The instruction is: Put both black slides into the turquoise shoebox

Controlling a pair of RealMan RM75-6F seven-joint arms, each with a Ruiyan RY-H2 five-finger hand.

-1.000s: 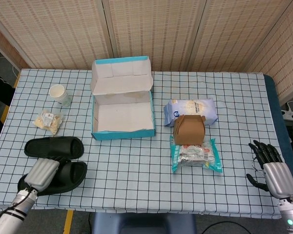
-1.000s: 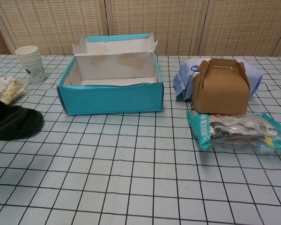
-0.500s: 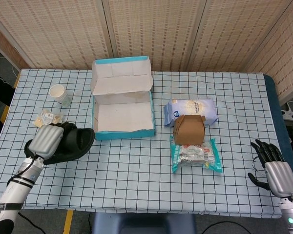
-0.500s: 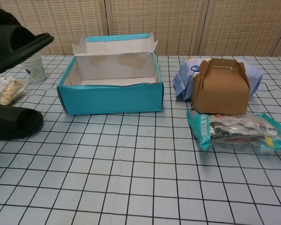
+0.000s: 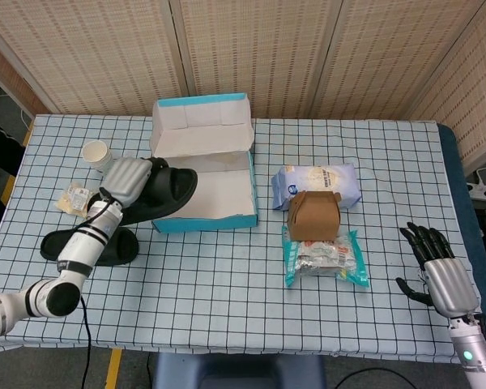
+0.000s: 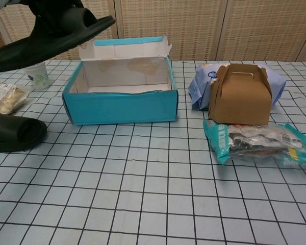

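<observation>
Holding one black rubber slide (image 5: 164,193) aloft, the left hand (image 5: 125,180) hovers at the turquoise cardboard shoebox's (image 5: 204,219) nine o'clock edge.

Its silver forearm slants up from seven o'clock, the hand closed over the slide's strap end; the fingers themselves are hidden beneath the back of the hand. That slide's toe points toward three o'clock, overhanging the box's left wall, clear of the checked tablecloth (image 5: 227,292) in the chest view. A second black slide (image 5: 105,245) lies flat on the cloth at the box's seven o'clock, partly under the arm. At four o'clock, well apart, the right hand (image 5: 436,266) hovers near the table edge, dark fingers spread, holding nothing.
</observation>
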